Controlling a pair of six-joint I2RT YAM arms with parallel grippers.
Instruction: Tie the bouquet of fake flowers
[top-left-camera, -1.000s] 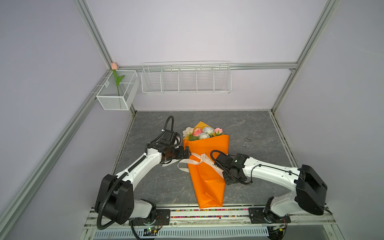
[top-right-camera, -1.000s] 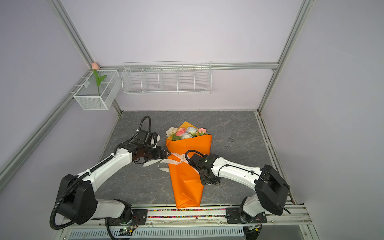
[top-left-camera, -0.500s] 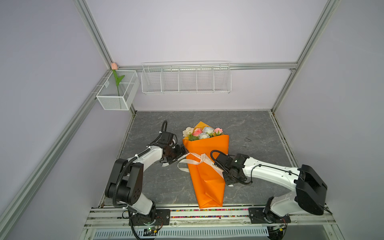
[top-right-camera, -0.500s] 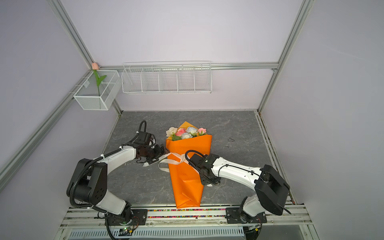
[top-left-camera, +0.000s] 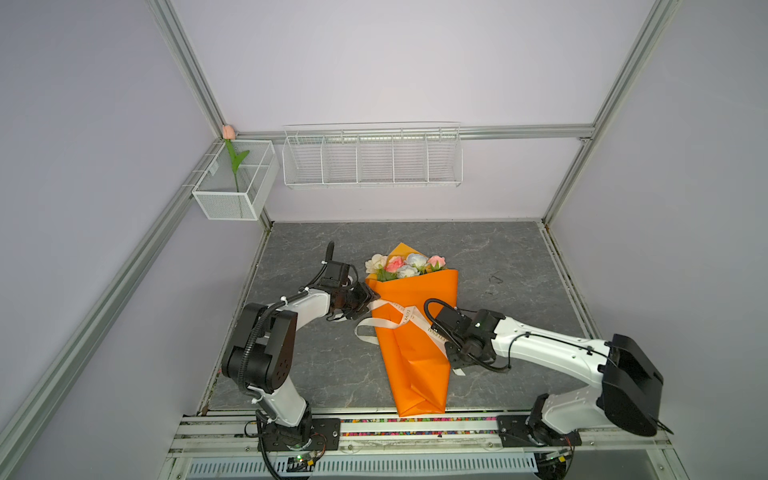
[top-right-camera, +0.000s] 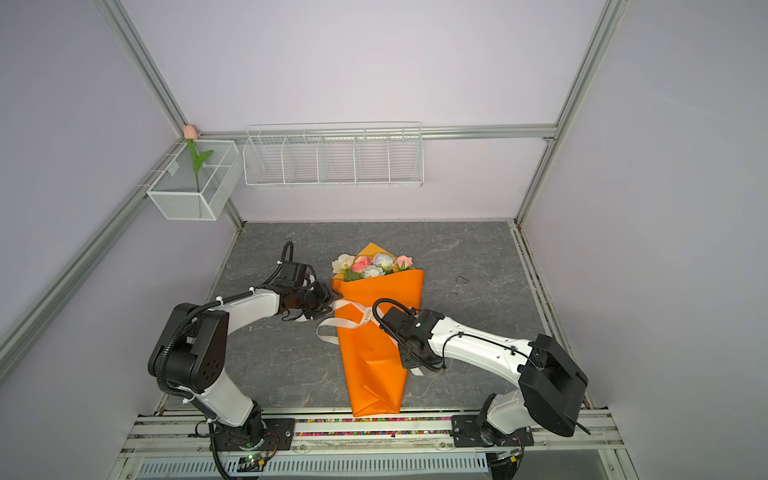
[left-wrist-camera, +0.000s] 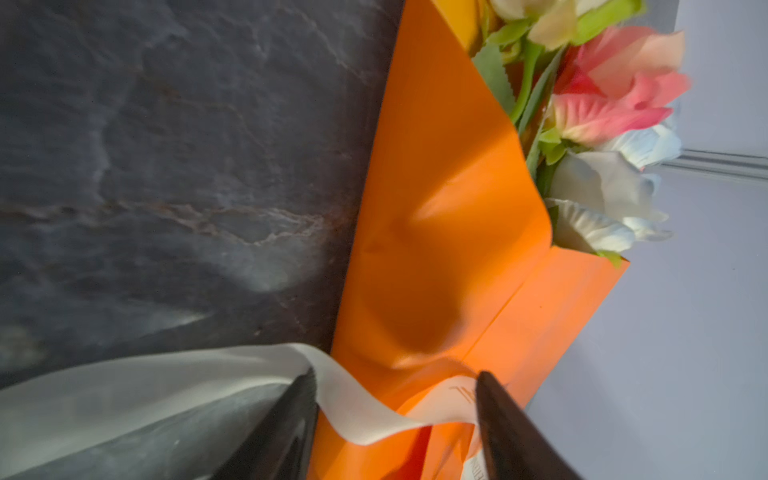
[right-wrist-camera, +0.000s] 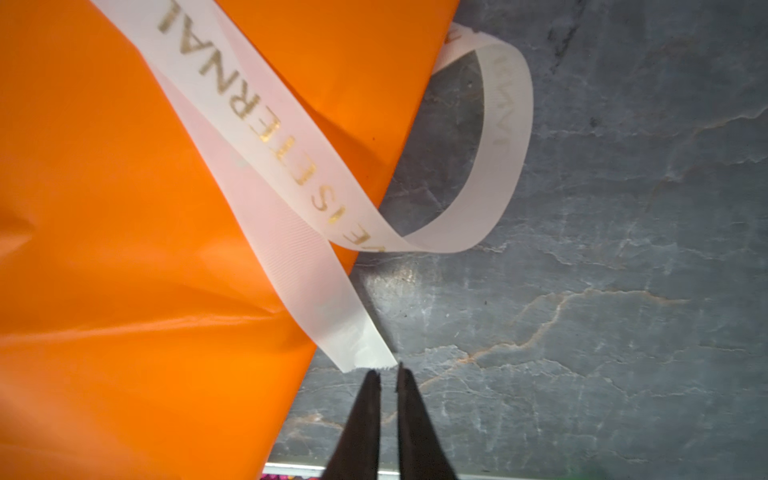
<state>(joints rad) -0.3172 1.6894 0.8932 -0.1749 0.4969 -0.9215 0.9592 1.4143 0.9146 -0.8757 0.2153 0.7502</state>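
Observation:
The bouquet of fake flowers lies on the grey table, wrapped in an orange paper cone. A cream ribbon with gold letters crosses the cone and loops off its left side. My left gripper is at the cone's left edge, open, with the ribbon running loosely between its jaws. My right gripper is at the cone's right edge. Its jaws are a slit apart, and the ribbon's cut end lies just off the tips, not held.
A white mesh basket on the left wall holds a single pink tulip. A white wire rack hangs on the back wall. The arm bases sit on a metal rail along the table's front edge.
My left arm has folded its elbow back while its gripper stayed at the cone's left edge and narrowed round the ribbon. My right jaws have parted slightly.

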